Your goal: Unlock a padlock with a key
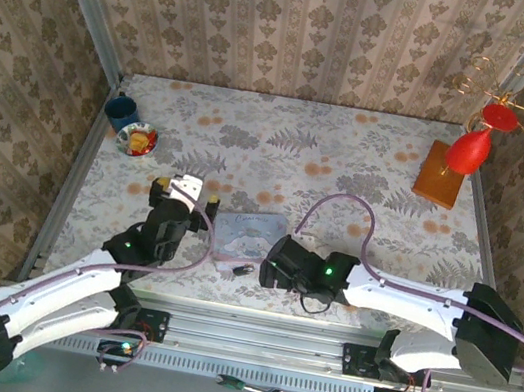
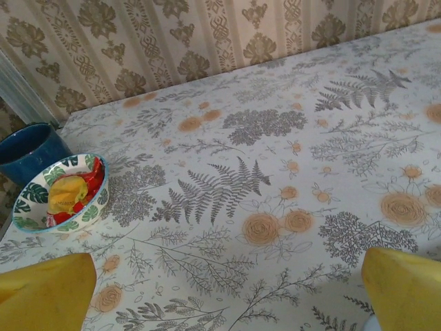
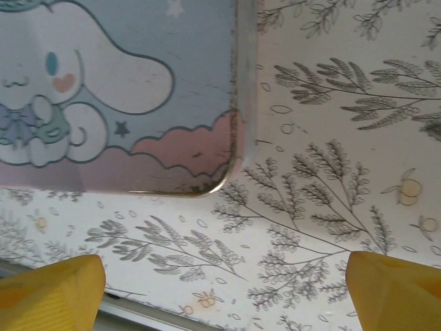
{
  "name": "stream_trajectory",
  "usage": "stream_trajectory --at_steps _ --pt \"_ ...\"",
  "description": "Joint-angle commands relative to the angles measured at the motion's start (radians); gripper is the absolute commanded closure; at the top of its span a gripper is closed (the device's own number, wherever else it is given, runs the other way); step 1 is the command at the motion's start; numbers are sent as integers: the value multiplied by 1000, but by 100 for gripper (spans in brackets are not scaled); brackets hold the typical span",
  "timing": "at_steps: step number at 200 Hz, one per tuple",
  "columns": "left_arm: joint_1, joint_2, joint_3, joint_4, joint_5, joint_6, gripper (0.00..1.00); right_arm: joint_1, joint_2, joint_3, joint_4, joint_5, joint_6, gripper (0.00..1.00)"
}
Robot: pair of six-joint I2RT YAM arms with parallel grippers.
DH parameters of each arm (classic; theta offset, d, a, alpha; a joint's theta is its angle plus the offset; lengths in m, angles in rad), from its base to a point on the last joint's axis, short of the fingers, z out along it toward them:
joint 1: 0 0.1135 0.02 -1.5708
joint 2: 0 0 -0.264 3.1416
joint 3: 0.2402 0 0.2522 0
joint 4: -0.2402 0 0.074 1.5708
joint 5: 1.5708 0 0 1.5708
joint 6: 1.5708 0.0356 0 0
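Seemingly poised for a pickup, the right gripper [image 3: 224, 293] hovered, jaws spread wide, beside the pastel cartoon-printed tin box [image 1: 248, 234]. The tiny dark padlock [image 1: 242, 270] lay just off its near edge. The left gripper [image 1: 189, 188], equally agape, held nothing.

We can read no words, numbers or brand marks; the pastel tin [image 3: 138, 83] by the table's [image 1: 373, 145] near edge carries only a cartoon.

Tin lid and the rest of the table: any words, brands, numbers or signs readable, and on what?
None readable.
The tin carries a cartoon figure, stars and clouds, no lettering.
The bowl has a leaf pattern and the mug is plain blue, no text.
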Motion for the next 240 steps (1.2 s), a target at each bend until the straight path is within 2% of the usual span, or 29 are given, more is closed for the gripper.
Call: stream_trajectory --at_steps 1,30,41,65,126,143,181,240 --pt "3 8 -17 38 -3 -26 0 2 35 49 -122 43 -8 8" --pt "2 40 2 26 -24 -33 0 -5 39 49 -65 8 -21 9" --pt "2 38 2 26 -29 -33 0 -8 93 70 -21 -43 -54 8" --pt "3 31 -4 34 -28 -38 0 -8 168 136 -42 -54 -74 7" --pt "5 31 -6 39 -37 -33 0 -32 261 214 -40 -2 -78 4" --pt "6 35 -8 46 -26 -32 0 -54 285 237 -19 4 -78 0" --pt "9 89 12 45 -19 -28 0 -112 337 323 -4 24 -122 0" --pt "9 93 24 22 -15 -32 0 -137 244 286 -24 24 -201 0"
